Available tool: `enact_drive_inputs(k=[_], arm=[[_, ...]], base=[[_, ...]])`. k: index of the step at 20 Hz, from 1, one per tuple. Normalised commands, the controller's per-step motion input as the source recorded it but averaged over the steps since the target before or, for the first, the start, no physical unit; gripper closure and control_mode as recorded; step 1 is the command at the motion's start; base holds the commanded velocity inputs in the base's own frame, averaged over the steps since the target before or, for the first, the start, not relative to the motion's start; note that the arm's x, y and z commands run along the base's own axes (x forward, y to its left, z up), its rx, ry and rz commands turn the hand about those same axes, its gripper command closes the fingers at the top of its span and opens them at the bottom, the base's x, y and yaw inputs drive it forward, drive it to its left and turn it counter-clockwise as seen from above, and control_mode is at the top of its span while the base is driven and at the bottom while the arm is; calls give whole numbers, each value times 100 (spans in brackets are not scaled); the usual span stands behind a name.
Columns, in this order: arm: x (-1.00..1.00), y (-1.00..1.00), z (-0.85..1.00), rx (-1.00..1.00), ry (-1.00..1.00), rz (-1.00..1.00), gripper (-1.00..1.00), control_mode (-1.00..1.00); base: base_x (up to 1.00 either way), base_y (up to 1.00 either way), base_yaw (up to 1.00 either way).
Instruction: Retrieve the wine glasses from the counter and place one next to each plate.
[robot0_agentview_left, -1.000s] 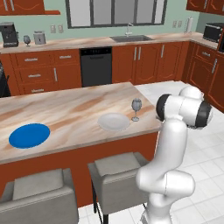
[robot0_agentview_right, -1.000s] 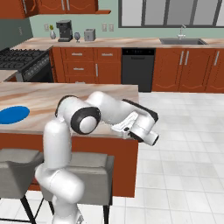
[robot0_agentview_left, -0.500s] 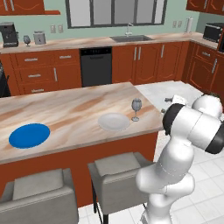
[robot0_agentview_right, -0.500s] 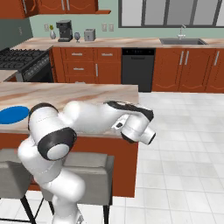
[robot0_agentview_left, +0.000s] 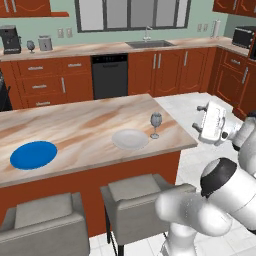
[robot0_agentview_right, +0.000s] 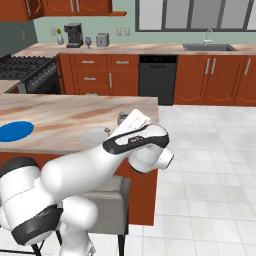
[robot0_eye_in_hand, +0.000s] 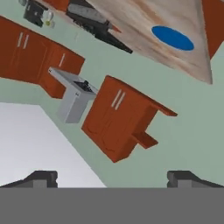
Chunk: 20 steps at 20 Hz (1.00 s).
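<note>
One wine glass (robot0_agentview_left: 156, 124) stands upright on the bar surface (robot0_agentview_left: 80, 127), just beside the pale plate (robot0_agentview_left: 130, 139) on the side toward the bar's right-hand end; the blue plate (robot0_agentview_left: 33, 154) near the opposite end has no glass by it. The second wine glass (robot0_agentview_left: 31, 46) waits on the long surface (robot0_agentview_left: 100, 49) along the back wall, near its left end, between the coffee machine (robot0_agentview_left: 10, 39) and the toaster (robot0_agentview_left: 45, 42). The tool (robot0_agentview_left: 213, 124) hangs off the bar's right-hand end, well apart from both glasses, its jaws spread wide and grasping nothing. The wrist appears rolled right over, though the hand view is hard to read. From here the likely trouble is the wide swing of the arm: its bulky elbow passes close to the bar edge and could knock the placed glass over. At the back wall, the appliances crowding the remaining glass could foul the fingers. No containers are involved.
</note>
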Motion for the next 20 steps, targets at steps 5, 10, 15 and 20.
enact_drive_inputs(k=[5,10,15,20], arm=[[-85,0,61,0,-38,9,-100,-100],[-76,-24,26,9,-10,0,-100,-100],[-21,-75,8,10,-1,0,-100,-100],[20,-76,-8,1,5,-2,-100,100]], base=[[0,0,0],[0,0,0],[0,0,0],[7,-20,-1]])
